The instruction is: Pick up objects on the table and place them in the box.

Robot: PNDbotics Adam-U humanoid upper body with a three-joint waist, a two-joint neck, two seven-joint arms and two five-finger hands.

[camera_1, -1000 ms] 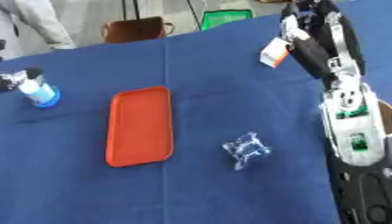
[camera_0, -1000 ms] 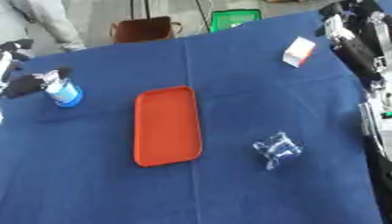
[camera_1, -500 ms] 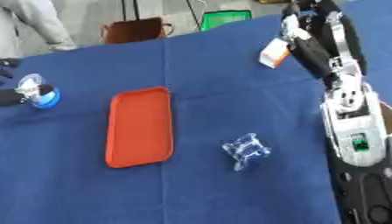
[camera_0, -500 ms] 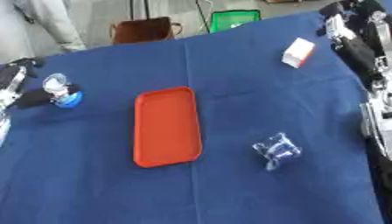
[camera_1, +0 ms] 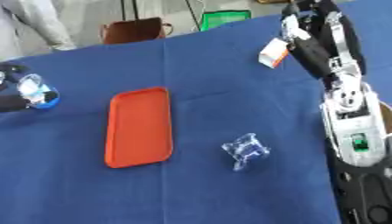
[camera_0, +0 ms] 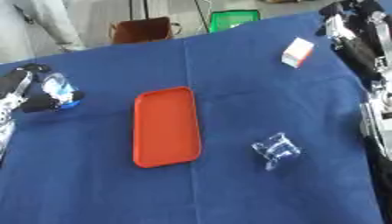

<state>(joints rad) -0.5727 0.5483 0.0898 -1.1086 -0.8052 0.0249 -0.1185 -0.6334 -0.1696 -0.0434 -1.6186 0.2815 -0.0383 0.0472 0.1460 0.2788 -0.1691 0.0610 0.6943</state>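
A clear bottle with a blue base (camera_0: 60, 89) stands at the table's far left. My left hand (camera_0: 23, 89) comes in from the left edge, its dark fingers curled round the bottle. An orange tray (camera_0: 165, 127) lies flat in the middle of the blue cloth. To its right lies a crumpled clear plastic piece (camera_0: 274, 150). A white and orange carton (camera_0: 297, 51) sits at the far right. My right hand (camera_1: 306, 24) hangs beside and above the carton, with its forearm running down the right edge.
The blue cloth (camera_0: 229, 87) covers the whole table. Beyond its far edge stand a brown bag (camera_0: 141, 29) and a green crate (camera_0: 233, 19). A person's trouser legs (camera_0: 54, 19) show at the top left.
My left hand has shifted slightly around the bottle, which stays at the same spot. The right arm, tray, carton and plastic piece have not moved.
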